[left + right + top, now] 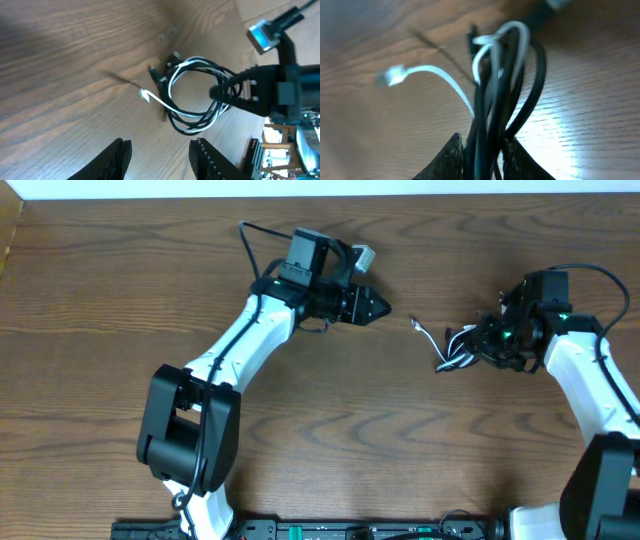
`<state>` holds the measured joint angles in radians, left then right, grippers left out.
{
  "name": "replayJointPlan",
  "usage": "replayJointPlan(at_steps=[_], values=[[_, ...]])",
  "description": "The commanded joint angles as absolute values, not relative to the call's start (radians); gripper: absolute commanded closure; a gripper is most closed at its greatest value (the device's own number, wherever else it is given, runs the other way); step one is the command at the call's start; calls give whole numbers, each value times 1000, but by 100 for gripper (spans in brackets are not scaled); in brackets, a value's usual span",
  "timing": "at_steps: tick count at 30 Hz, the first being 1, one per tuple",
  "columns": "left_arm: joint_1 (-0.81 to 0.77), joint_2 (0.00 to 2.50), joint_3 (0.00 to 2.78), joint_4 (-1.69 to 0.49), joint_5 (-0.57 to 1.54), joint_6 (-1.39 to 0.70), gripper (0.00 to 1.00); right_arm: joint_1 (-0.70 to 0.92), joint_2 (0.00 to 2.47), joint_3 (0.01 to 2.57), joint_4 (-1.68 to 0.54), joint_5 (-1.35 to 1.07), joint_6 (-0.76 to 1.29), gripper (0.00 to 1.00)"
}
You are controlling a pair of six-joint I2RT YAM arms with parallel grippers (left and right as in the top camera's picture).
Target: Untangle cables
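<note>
Untangling barely started: right end effector (482, 154) pinches coiled cables (175, 110), left end effector (160, 145) part-open, empty, should next grab white plug (144, 95).

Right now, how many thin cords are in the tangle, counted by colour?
Black cord: 1
White cord: 1
Total: 2
</note>
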<state>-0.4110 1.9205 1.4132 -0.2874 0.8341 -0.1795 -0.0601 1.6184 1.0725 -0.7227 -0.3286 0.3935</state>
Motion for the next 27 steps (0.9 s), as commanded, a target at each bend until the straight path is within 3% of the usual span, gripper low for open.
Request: replayJointPlan(at_steps=[1,4,12,19,27], values=[[-432,1889,1408,-283,812,-177,56,-58,1628,1084,-726,-308,396,82],[-445,1889,1408,-282,778,-177,57,-57,1628,1084,-725,-333,396,99],[-448,1889,1408,-282,803,-147,57,-57,1627,1117,-719,-532,395,99],[-450,1889,1408,-291,1213,157,56,-73,1628,1179,-673,-791,442,99],[-472,1887,1408,-291,1241,195,45,-105,1629,1179,-651,-909,462,99]])
